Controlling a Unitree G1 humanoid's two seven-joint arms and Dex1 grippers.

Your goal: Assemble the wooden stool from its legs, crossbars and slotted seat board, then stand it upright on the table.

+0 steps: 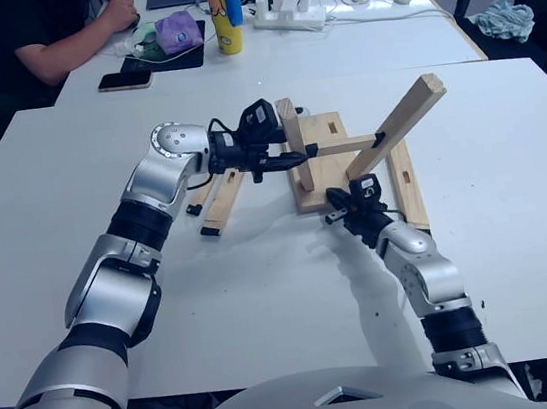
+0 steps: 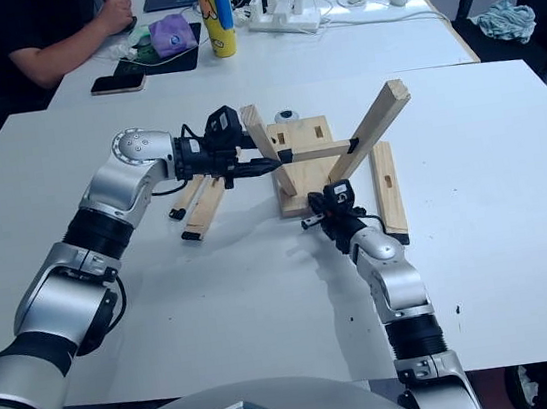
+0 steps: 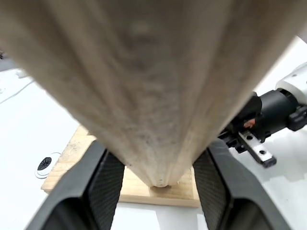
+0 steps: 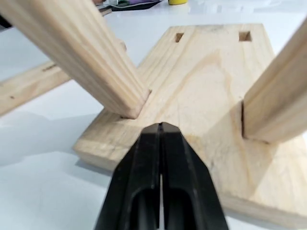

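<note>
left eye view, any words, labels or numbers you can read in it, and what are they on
No text can be read.
Seat board: bare wood, no marks.
Leg: bare wood, no marks.
Yellow bottle: a printed picture; any lettering is too small to read.

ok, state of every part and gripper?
seat board: flat on table, two slots empty
left leg: slotted in, tilted
right leg: slotted in, tilted
crossbar: between both legs
left loose leg: flat on table
right loose leg: flat on table
left gripper: shut on left leg
right gripper: shut, empty
</note>
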